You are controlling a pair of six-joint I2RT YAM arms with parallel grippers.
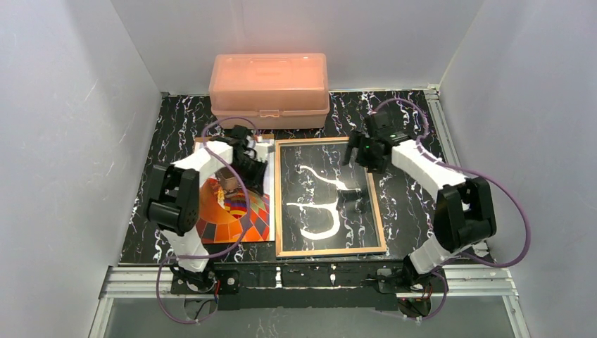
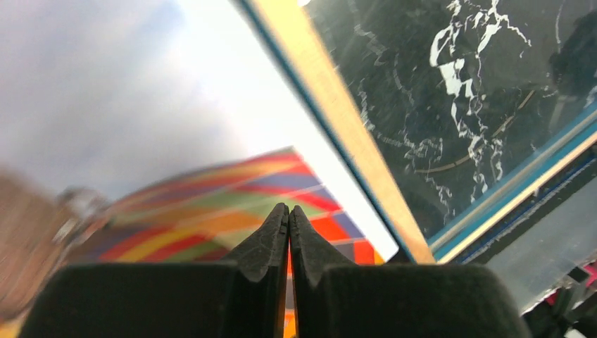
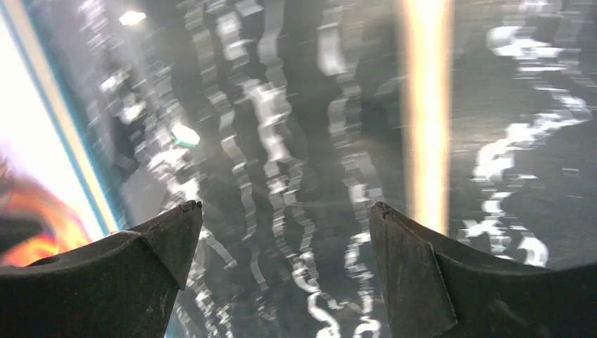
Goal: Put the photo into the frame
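The photo (image 1: 236, 211), a chequered orange-red balloon print, lies flat on the dark marble table, to the left of the frame. The frame (image 1: 278, 204) has tan wooden edges and lies flat beside it; the marble pattern shows through its middle. My left gripper (image 1: 250, 159) is over the photo's far part, shut. In the left wrist view its fingertips (image 2: 288, 211) meet just above the photo (image 2: 211, 204), with the frame's edge (image 2: 338, 113) to the right. I cannot tell whether the tips touch the print. My right gripper (image 1: 359, 151) hangs open over the frame's far right corner, jaws (image 3: 285, 211) empty, wooden edge (image 3: 426, 105) beyond.
A salmon-pink plastic box (image 1: 269, 88) stands at the back of the table, just behind the frame and the photo. White walls close in the left, right and back. A metal rail (image 1: 317, 278) runs along the near edge by the arm bases.
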